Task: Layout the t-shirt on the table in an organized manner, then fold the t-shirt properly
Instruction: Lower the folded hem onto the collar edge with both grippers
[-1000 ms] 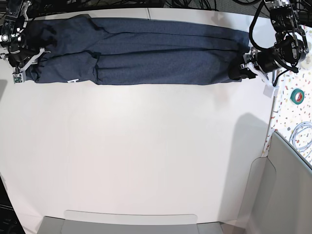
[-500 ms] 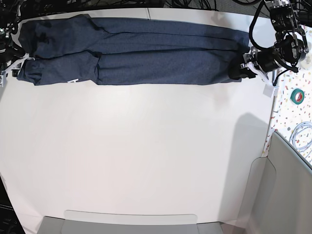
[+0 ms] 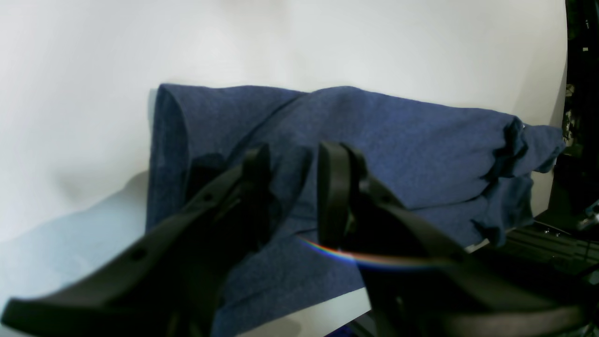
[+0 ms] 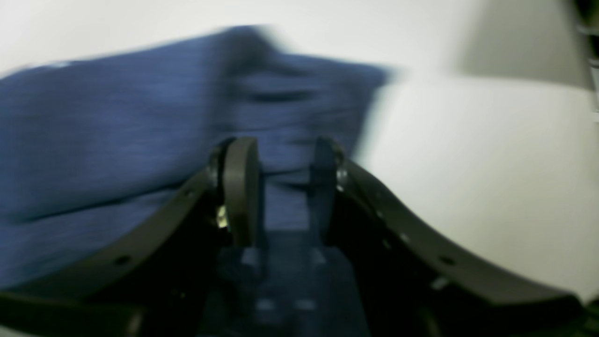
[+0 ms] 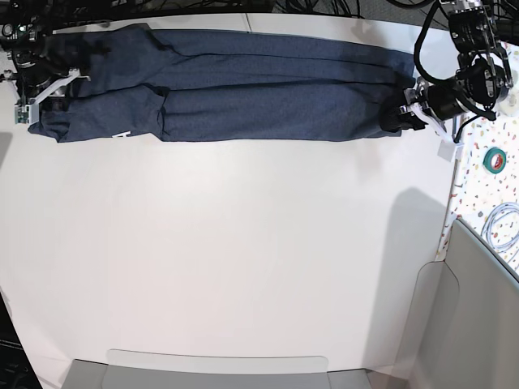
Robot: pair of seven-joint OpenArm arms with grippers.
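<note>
Navy heathered cloth, the shirt (image 5: 235, 85) lies folded into a long narrow band along the far edge of the counter (image 5: 243, 259), running almost the whole width of that edge. We see two lengthwise layers, one lapped over the other, with a bunched sleeve near the shirt's left-hand end in the base view.

At the shirt's other end the left claw (image 3: 292, 187) sits over the cloth; we see its two black fingers (image 3: 334, 187) a little apart with shirt fabric between and behind them, but we cannot tell whether they pinch it. The right claw (image 4: 281, 182) is at the opposite end of the shirt, its view smeared by blur; its fingers stand parted with blue cloth behind them, and again we cannot tell whether it grips.

Beyond the shirt's left-claw end, off the counter, a green tape roll (image 5: 495, 160) lies on a speckled surface (image 5: 478, 194).
</note>
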